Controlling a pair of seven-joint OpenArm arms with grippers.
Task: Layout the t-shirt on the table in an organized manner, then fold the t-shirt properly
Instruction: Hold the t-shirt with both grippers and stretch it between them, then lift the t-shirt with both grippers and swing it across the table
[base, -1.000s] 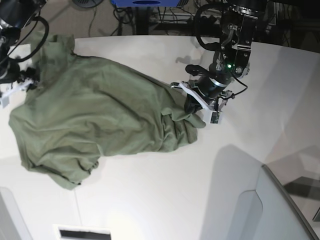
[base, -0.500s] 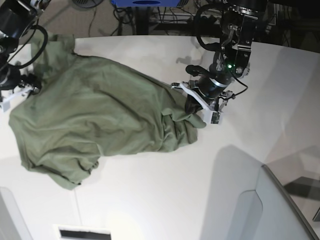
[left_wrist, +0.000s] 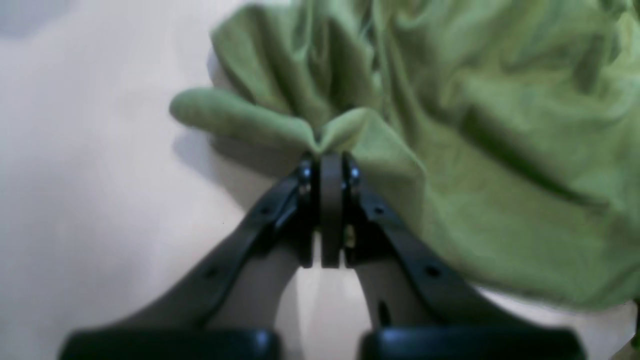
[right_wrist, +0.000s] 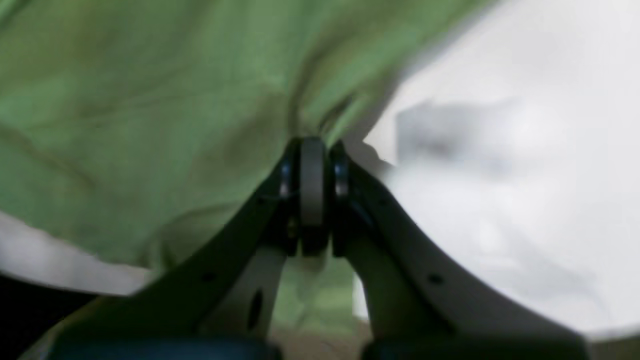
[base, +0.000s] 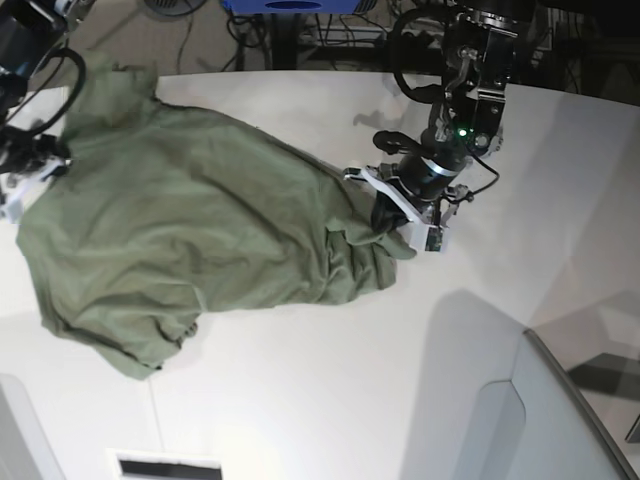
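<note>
- T-shirt (base: 190, 240): olive green, lying crumpled and spread across the left half of the table (base: 330, 400); one end reaches the far left corner, the other bunches toward the table's middle. Not yet laid flat.
- Left gripper (left_wrist: 330, 172): pressed together on a small peak of cloth at the shirt's inner end, near the middle of the table; the pinched fold rises just above the fingertips (left_wrist: 331, 200) in the wrist view.
- Right gripper (right_wrist: 312, 165): pressed together at the cloth's edge by the far left corner. A second ago it stood partly spread beside the fabric; it has just snapped closed, and cloth appears drawn into the tips, though the view is blurred.
- Change in the cloth: the far left part is now lifted slightly and shifted a little to the right, away from that corner, compared with half a second ago.
- Judgement: with both ends apparently held, the shirt looks ready to be stretched out; folding has not begun.
</note>
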